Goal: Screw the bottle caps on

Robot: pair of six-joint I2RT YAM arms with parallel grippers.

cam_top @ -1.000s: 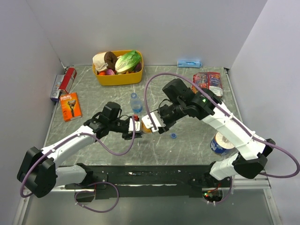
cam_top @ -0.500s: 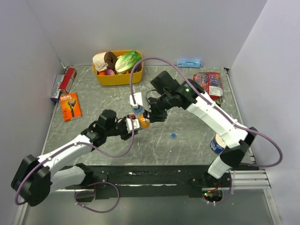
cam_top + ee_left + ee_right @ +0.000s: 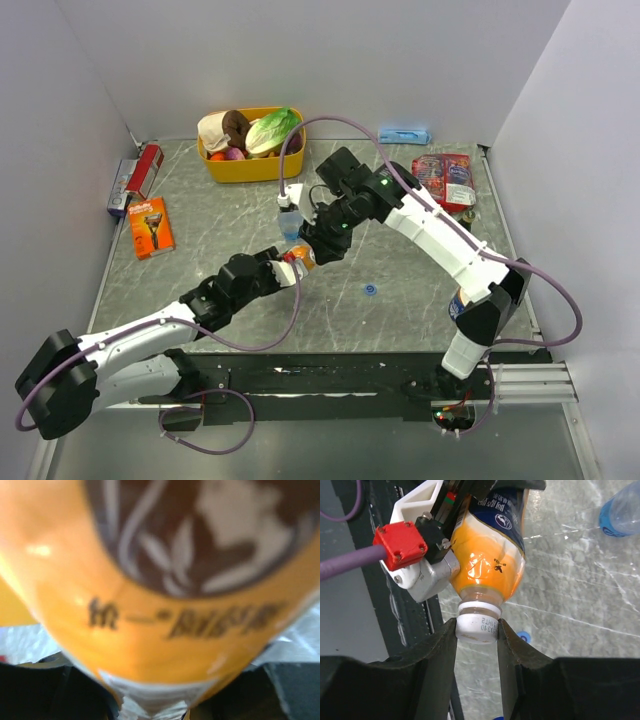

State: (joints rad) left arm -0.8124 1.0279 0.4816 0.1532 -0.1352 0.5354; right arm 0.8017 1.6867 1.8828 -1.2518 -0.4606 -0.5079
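Top external view: the orange bottle (image 3: 302,258) is seen near the middle of the table (image 3: 420,300). It is lifted up and tipped on its side. It is held by the left claw (image 3: 286,268), which is clamped tight on its body. The right claw (image 3: 313,246) is placed at the neck end of the bottle. The water bottle (image 3: 289,222) is stood upright on the table, just behind the two claws. The blue cap (image 3: 371,290) is laid flat on the table, to the right of the claws and apart from them.

Right wrist view: the white cap (image 3: 478,626) is seen on the neck of the orange bottle (image 3: 490,565). The cap is pinched between the two fingers (image 3: 437,652) of the right claw (image 3: 478,631), one on each side, and both are touching it. How far the cap is screwed on cannot be told. A little bit of the blue cap (image 3: 522,636) is seen on the table behind one finger. The water bottle (image 3: 620,507) is seen in the top right corner.

Left wrist view: the picture is blurry and is filled by the orange bottle (image 3: 150,605) and its dark label.

At the back of the table a yellow basket (image 3: 250,165) full of food is seen. An orange box (image 3: 150,226) is laid at the left, and snack packs (image 3: 445,172) are laid at the back right.
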